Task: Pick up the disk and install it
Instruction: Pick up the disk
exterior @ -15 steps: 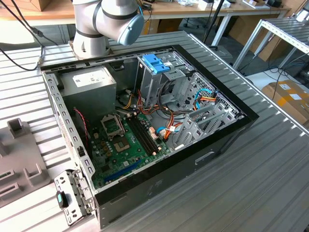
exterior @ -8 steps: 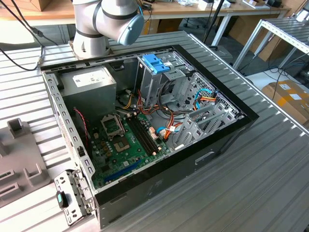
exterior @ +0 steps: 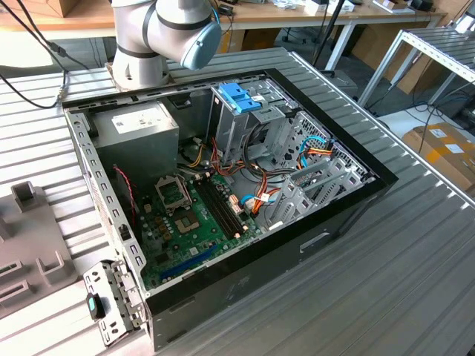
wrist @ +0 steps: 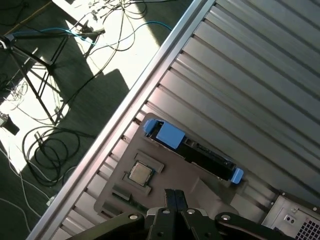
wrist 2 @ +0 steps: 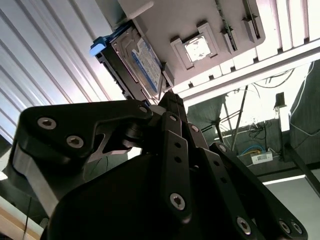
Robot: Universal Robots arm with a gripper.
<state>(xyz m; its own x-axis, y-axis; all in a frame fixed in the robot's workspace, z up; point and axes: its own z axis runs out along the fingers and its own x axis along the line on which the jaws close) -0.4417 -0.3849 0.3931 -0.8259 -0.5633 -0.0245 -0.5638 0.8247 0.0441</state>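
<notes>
Lying at the exterior view's left edge, the grey holder tray [exterior: 41, 259] sits on the slatted table [exterior: 386, 282] just beside the open computer case [exterior: 245, 288], probably so parts are within short reach of where they go. In both wrist views the disk [wrist: 200, 152] stands on its long edge in a slot of this tray, a blue rail at each end. Held upright like that, its flat faces are free on both sides, which looks meant to let fingers close on it from above. A processor chip [wrist: 140, 173] lies flat in its own pocket nearby.

The gripper [wrist: 175, 194] hovers over the tray near the disk without touching it. Its black fingertips are pressed together with nothing between them, so the pick-up has not begun.

Further right, the case lies on its side with the panel off, which opens the interior to an arm working from above. Inside, a grey power supply [exterior: 137, 127] with a white sticker fills the corner nearest the arm's base [exterior: 141, 44]. The green motherboard [exterior: 185, 222] covers the floor beside it.

Right of these stands the metal drive cage [exterior: 239, 122] with its blue plastic top — by its shape, the likely home for a railed drive. Coloured cables [exterior: 260, 196] trail at its foot towards the brackets on the exterior view's right.
</notes>
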